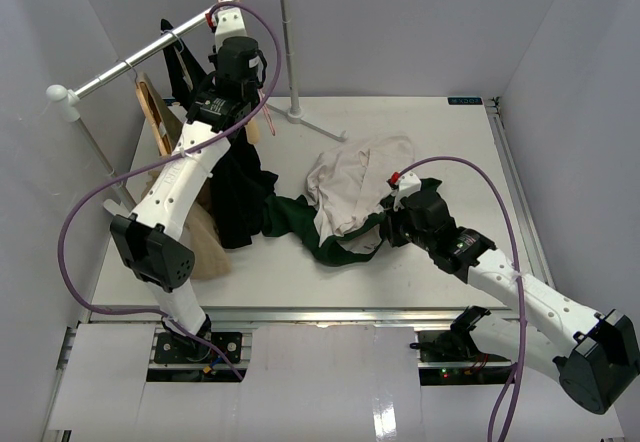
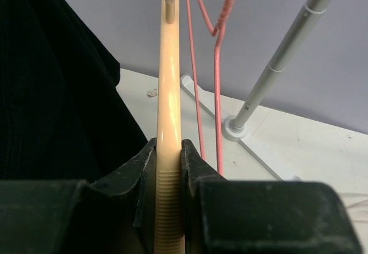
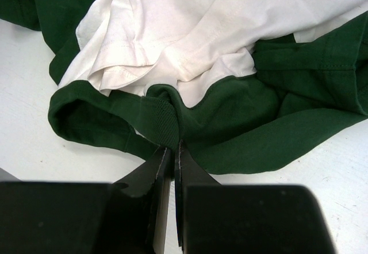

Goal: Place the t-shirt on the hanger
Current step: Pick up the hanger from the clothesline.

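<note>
- Left wrist: The left gripper (image 2: pixel 169 150) clamps the hanger (image 2: pixel 171 93) edge-on. Both jaws press on its ridged wooden arm, which rises straight up from between them. A black garment (image 2: pixel 52 93) fills the space left of the jaws. A pink wire hanger (image 2: pixel 217 64) hangs just right of the wooden one and beyond the tips. Farther right a grey post (image 2: pixel 276 64) slants down to its foot on the white table (image 2: pixel 310 145).
- Right wrist: The right gripper (image 3: pixel 172 150) is closed, its tips pinching a ribbed green edge of the t-shirt (image 3: pixel 241 122). The shirt spreads on the table ahead of the jaws and to both sides, with its cream panel bunched beyond the green border.
- Top: The t-shirt lies crumpled mid-table, directly ahead of the right jaws and well apart from the left jaws, which are raised beside the rail (image 1: pixel 150 62). A green strip of the shirt reaches the black garment hanging below the left jaws. A tan garment (image 1: pixel 212 247) hangs beside the black one, partly behind the left arm. The left grip itself is hidden in this view.
</note>
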You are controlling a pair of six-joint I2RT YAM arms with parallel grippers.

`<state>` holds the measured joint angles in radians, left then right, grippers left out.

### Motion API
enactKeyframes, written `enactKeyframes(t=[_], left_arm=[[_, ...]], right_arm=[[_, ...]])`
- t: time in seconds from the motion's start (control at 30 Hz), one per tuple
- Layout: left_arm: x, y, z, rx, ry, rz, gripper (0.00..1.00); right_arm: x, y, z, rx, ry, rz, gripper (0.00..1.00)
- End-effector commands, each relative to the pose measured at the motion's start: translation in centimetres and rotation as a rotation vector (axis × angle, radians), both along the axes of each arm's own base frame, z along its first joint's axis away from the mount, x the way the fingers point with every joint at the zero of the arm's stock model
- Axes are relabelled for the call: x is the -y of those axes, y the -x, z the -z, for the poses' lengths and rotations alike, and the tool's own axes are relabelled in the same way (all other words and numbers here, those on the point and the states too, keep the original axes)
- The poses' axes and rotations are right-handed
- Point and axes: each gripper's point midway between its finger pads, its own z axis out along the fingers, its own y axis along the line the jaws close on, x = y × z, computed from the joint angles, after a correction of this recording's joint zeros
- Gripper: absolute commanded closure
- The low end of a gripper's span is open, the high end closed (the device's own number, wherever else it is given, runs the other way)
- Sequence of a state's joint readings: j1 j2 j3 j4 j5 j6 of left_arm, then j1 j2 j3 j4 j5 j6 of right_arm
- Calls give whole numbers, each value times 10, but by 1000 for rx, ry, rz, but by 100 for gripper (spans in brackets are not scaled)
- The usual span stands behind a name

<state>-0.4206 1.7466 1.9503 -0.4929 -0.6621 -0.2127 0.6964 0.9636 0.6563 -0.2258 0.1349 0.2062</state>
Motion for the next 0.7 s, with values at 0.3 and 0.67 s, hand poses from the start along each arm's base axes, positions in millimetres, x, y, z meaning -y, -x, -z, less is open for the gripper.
enactKeyframes(t=[0.3, 0.67], left_arm=[[-18, 20, -62, 105, 15, -38, 100], [-20, 37, -64, 85, 26, -8, 100]], right_arm=[[-5, -1, -11, 35, -29, -14, 92], [-5, 0, -13, 40, -34, -18, 92]])
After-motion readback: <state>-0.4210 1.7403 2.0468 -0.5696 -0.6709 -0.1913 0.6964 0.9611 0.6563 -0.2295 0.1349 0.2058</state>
